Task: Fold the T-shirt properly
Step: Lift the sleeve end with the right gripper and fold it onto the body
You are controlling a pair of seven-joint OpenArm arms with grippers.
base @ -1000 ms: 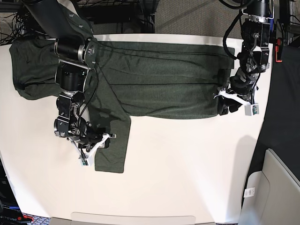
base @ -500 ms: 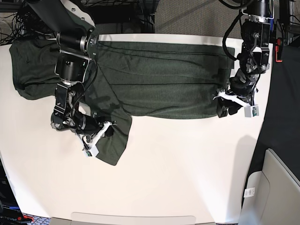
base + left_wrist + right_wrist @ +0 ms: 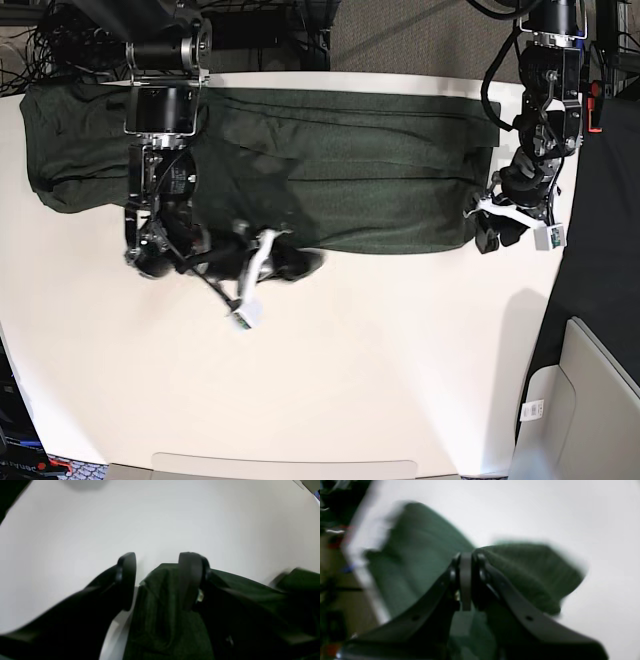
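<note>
The dark olive-green T-shirt [image 3: 350,170] lies spread across the far side of the white table [image 3: 380,380]. My right gripper [image 3: 272,252] is shut on the shirt's long sleeve [image 3: 527,565], which hangs bunched just in front of the shirt's near edge. The right wrist view shows the closed fingertips [image 3: 466,557] pinching the fabric, blurred by motion. My left gripper [image 3: 492,228] sits at the shirt's near right corner. Its fingers [image 3: 127,580] stand apart, with the corner fabric [image 3: 162,620] lying below them and neither finger touching it.
The table's right edge [image 3: 552,300] runs close to my left gripper, with dark floor beyond it. A light grey bin [image 3: 590,400] stands at the lower right. Cables and equipment [image 3: 260,30] crowd the space behind the table's far edge.
My right gripper has closed on the sleeve end and carried it right and toward the shirt body, so the sleeve no longer lies flat. The left gripper has shifted only slightly.
</note>
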